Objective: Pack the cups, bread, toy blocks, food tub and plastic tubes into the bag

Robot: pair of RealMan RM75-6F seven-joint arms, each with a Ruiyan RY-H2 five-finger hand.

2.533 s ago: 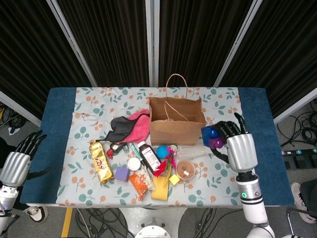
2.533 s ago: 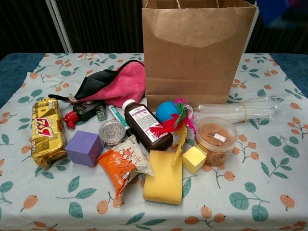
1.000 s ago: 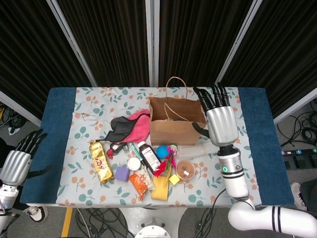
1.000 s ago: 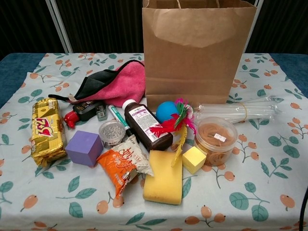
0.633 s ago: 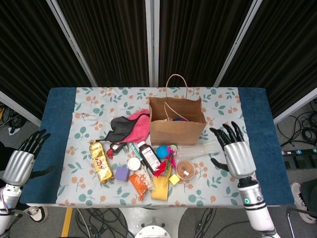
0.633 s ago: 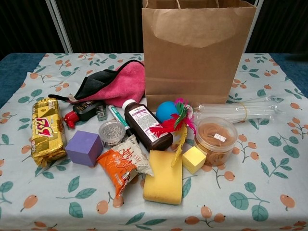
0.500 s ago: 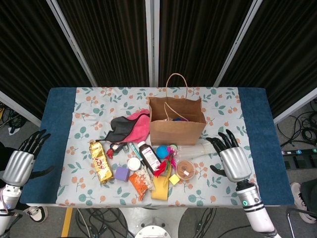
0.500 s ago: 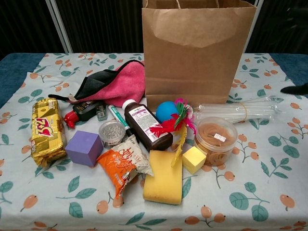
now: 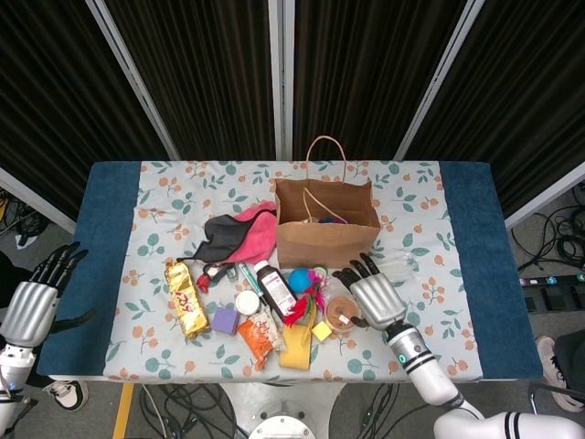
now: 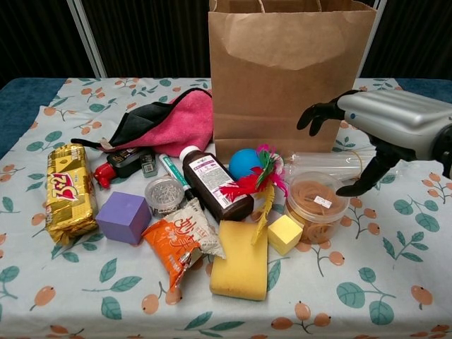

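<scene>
Hovering with its fingers spread and holding nothing, the right hand (image 10: 385,127) hangs just above the plastic tubes (image 10: 332,164) and the food tub (image 10: 316,205), which lie on the table (image 10: 395,275) in front of the brown paper bag (image 10: 289,70). The left hand (image 9: 29,306), also apart and empty, sits off the table's left edge, well away from everything. The right hand covers part of the tubes, and the bag's contents are hard to make out.
</scene>
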